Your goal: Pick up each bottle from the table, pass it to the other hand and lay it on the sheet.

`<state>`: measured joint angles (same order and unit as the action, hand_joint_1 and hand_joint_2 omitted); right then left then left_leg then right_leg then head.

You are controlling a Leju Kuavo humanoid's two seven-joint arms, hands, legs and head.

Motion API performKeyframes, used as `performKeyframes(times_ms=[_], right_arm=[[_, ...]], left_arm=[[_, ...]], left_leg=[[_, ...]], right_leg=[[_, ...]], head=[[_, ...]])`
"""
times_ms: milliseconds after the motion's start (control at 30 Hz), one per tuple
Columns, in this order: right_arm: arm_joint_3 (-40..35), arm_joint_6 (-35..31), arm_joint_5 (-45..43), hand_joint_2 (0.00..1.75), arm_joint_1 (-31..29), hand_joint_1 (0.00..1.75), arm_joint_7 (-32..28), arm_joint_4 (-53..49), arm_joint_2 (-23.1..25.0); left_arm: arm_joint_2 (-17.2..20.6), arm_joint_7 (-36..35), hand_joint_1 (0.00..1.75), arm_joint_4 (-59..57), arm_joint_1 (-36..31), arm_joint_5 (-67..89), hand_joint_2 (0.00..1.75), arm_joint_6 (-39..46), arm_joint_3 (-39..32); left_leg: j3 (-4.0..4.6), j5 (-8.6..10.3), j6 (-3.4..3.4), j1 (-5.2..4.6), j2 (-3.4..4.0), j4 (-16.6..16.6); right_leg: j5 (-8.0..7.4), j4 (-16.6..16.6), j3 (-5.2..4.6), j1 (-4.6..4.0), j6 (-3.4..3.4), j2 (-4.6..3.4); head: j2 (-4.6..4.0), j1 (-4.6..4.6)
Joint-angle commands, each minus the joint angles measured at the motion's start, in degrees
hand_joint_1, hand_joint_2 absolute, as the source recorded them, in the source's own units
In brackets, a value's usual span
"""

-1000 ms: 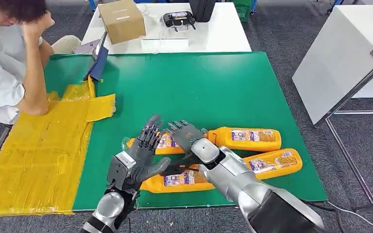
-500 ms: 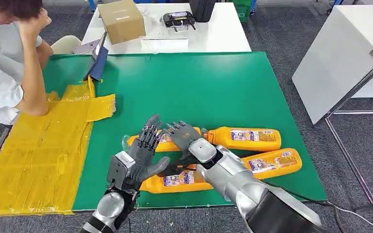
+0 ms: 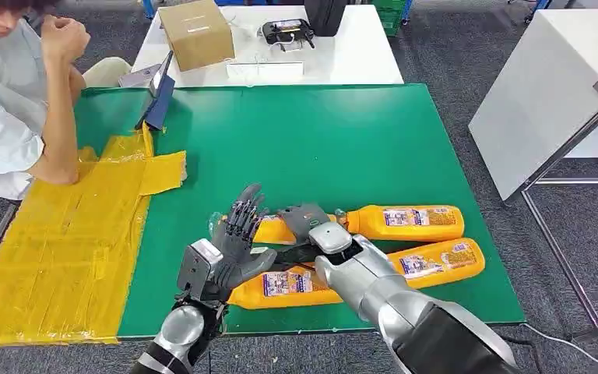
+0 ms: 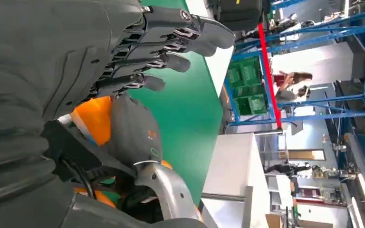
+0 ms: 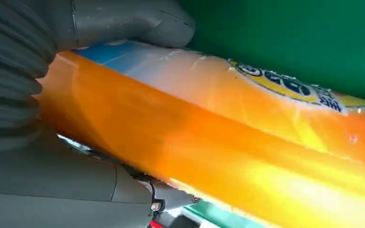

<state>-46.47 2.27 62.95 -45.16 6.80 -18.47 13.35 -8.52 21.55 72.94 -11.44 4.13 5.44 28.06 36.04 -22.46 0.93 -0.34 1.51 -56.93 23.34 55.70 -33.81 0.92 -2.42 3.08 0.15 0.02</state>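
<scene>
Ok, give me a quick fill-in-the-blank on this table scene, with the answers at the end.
1. The bottles lying on the table are ____ in colour.
2. The right hand grips a ____.
3. The sheet at the left is ____.
4. The tabletop is ____.

Missing words: orange; bottle; yellow; green.

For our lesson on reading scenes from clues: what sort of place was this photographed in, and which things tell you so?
Probably a robotics lab or industrial workshop. A green work mat serves as a test table, blue metal racking holds green crates, and a cardboard box sits on a white table on a grey carpet floor.
</scene>
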Motion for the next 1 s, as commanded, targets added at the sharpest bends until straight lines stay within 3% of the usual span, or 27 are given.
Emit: performKeyframes(times_ms=[33, 133, 200, 233, 300, 400, 433, 567, 633, 700, 767, 800, 933, 1000], right_arm=[[1.8, -2.0, 0.7, 1.75, 2.5, 1.75, 2.1, 4.1, -2.4], [7.5, -18.7, -2.8, 1.75, 2.4, 1.75, 1.4, 0.6, -2.9], [16.8, -37.6, -9.4, 1.75, 4.3, 1.75, -6.5, -6.6, -3.7], [17.1, -36.7, -9.2, 1.75, 4.5, 1.75, -6.5, -7.7, -4.1], [25.8, -41.8, -18.0, 1.75, 13.0, 1.75, -15.2, -26.3, -5.1], [29.2, -39.6, -19.3, 1.75, 21.6, 1.75, -15.5, -42.7, -7.0], [29.2, -39.6, -19.3, 1.75, 21.8, 1.75, -15.5, -42.7, -7.1], [34.2, -36.7, -33.2, 1.75, 28.2, 1.75, -22.5, -52.0, -5.9], [34.3, -36.6, -33.3, 1.75, 29.0, 1.75, -22.6, -52.8, -5.8], [33.1, -31.6, -37.3, 1.75, 30.9, 1.75, -24.6, -55.2, -5.6], [29.7, -21.8, -42.1, 1.75, 32.4, 1.75, -24.5, -56.2, -5.6], [25.6, -9.5, -48.2, 1.75, 32.7, 1.75, -23.9, -55.1, -6.1], [23.2, -9.2, -48.4, 1.75, 32.9, 1.75, -25.2, -52.3, -5.3], [19.3, -0.1, -51.5, 1.75, 32.6, 1.75, -26.6, -50.5, -6.3]], left_arm=[[0.2, 0.1, 0.00, -4.5, -2.5, 0.1, 1.75, 0.4, 1.6], [1.0, -0.5, 0.00, -1.1, -0.2, 1.0, 1.75, 1.5, 0.3], [1.5, -1.7, 0.00, 3.2, 3.5, 3.3, 1.75, 3.1, -2.0], [1.7, -1.7, 0.00, 3.9, 4.0, 3.4, 1.75, 3.0, -2.2], [2.0, -2.0, 0.00, 6.3, 6.7, 4.9, 1.75, 4.0, -3.5], [2.1, -1.7, 0.00, 7.4, 8.5, 5.8, 1.75, 4.8, -4.8], [2.2, -1.6, 0.00, 7.4, 8.5, 5.8, 1.75, 4.8, -4.8], [2.3, -1.4, 0.00, 8.0, 9.3, 6.4, 1.75, 5.7, -5.6], [2.5, -1.4, 0.00, 8.3, 9.6, 6.4, 1.75, 5.7, -5.7], [2.7, -1.4, 0.00, 8.8, 10.1, 6.7, 1.75, 6.0, -6.1], [3.0, -1.4, 0.00, 9.3, 10.4, 6.7, 1.75, 6.1, -6.4], [3.2, -1.4, 0.00, 9.4, 10.3, 6.7, 1.75, 6.0, -6.3], [3.4, -1.4, 0.00, 9.3, 10.0, 6.7, 1.75, 6.0, -6.2], [3.5, -1.3, 0.00, 9.2, 9.7, 6.7, 1.75, 5.9, -6.0]], left_leg=[[-0.31, -0.03, -0.07, 0.11, -0.36, 0.1], [-0.24, -0.02, -0.06, 0.08, -0.23, 0.1], [-0.22, -0.04, -0.06, 0.09, -0.23, 0.0], [-0.18, -0.04, -0.05, 0.05, -0.13, 0.0], [-0.18, -0.14, -0.08, 0.12, -0.18, -0.1], [-0.09, -0.11, -0.07, 0.07, -0.07, 0.1], [-0.17, -0.17, -0.10, 0.12, -0.23, 0.0], [0.02, -0.15, -0.08, 0.09, -0.45, 0.0], [0.07, -0.16, -0.05, 0.07, -0.42, 0.0], [-0.01, -0.28, -0.09, 0.06, -0.38, 0.0], [0.15, -0.22, -0.07, 0.05, -0.37, 0.0], [0.00, -0.31, -0.10, 0.07, -0.32, 0.0], [0.03, -0.27, -0.09, 0.09, -0.25, 0.0], [0.12, -0.24, -0.07, 0.05, -0.22, 0.0]], right_leg=[[0.09, -0.2, 0.44, -0.06, 0.09, 0.04], [0.05, -0.1, 0.33, -0.04, 0.07, 0.00], [0.06, -0.1, 0.35, -0.05, 0.08, -0.06], [0.04, -0.1, 0.28, -0.02, 0.06, -0.13], [0.11, 0.0, 0.35, -0.07, 0.09, -0.25], [0.00, -0.1, 0.23, -0.07, 0.00, -0.22], [0.10, -0.1, 0.38, -0.10, 0.03, -0.12], [0.13, -0.1, 0.23, -0.07, -0.01, 0.08], [0.19, 0.0, 0.15, -0.04, -0.01, 0.08], [0.26, 0.0, 0.23, -0.01, 0.01, -0.05], [0.16, 0.0, 0.06, -0.02, -0.01, -0.05], [0.22, 0.0, 0.19, -0.03, 0.03, -0.18], [0.14, -0.1, 0.13, -0.06, 0.05, -0.19], [0.12, 0.0, -0.01, -0.04, 0.03, -0.18]], head=[[0.00, 0.00], [0.00, 0.00], [0.00, 0.00], [0.02, 0.00], [0.00, 0.09], [0.00, 0.00], [0.00, 0.07], [0.00, -0.04], [0.00, 0.04], [0.00, -0.02], [0.00, 0.00], [0.00, 0.02], [0.00, 0.02], [0.00, 0.00]])
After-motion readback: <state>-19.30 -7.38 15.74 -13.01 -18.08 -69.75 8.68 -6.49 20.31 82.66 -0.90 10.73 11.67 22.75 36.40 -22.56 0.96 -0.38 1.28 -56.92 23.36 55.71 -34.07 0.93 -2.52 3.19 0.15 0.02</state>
